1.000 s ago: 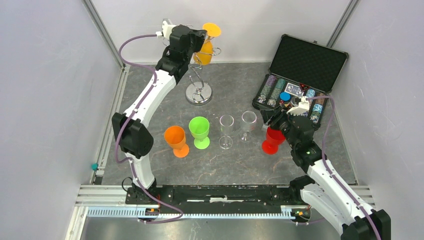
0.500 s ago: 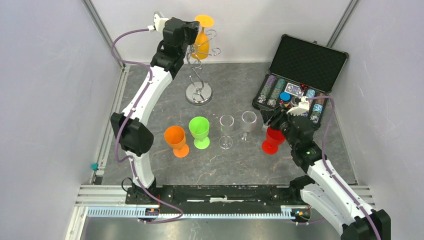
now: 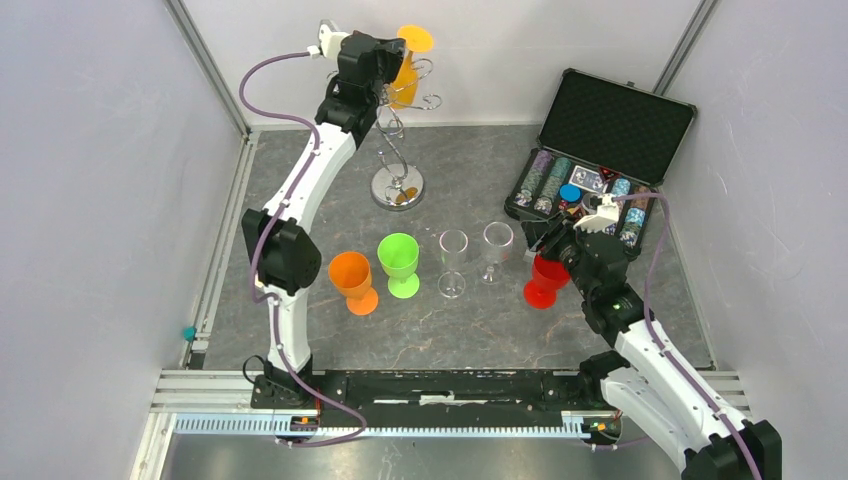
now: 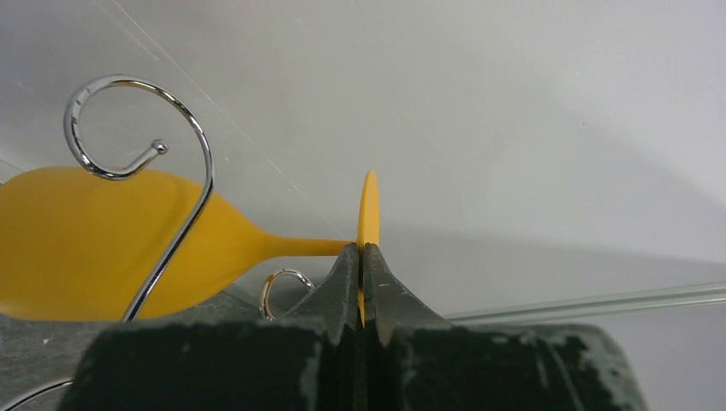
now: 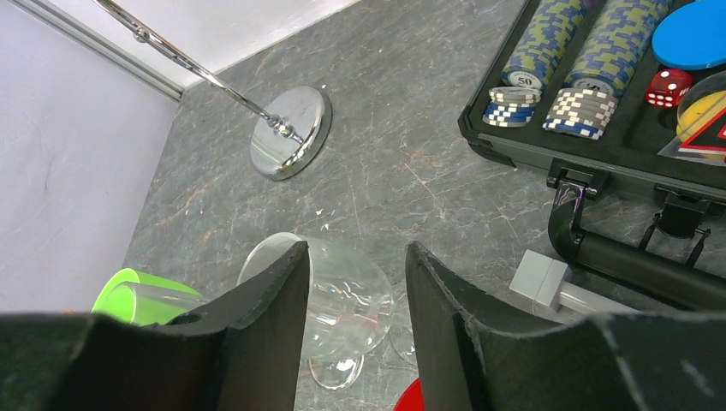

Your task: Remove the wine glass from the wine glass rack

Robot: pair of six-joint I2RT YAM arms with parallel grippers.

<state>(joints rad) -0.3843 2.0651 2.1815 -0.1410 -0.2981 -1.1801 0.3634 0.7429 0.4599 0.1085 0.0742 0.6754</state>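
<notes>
The yellow wine glass [image 3: 405,82] hangs upside down among the curled top arms of the silver wine glass rack [image 3: 397,187]. My left gripper [image 3: 399,52] is shut on the thin edge of the glass's foot. In the left wrist view the foot [image 4: 368,205] stands edge-on between the closed fingertips of that gripper [image 4: 362,250]. A scroll arm [image 4: 141,120] crosses in front of the yellow bowl [image 4: 77,244]. My right gripper [image 3: 541,243] hovers open above the red glass [image 3: 545,281], holding nothing; a clear glass [image 5: 351,300] shows below the gap of this gripper [image 5: 355,261].
Standing in a row on the table are an orange glass [image 3: 352,281], a green glass [image 3: 399,263], two clear glasses [image 3: 453,262] [image 3: 497,249] and the red one. An open black case of poker chips [image 3: 600,150] sits at the back right. Walls close in behind the rack.
The left gripper has shifted the yellow glass a little at the rack's top, keeping it upside down. The right arm has stayed still.
</notes>
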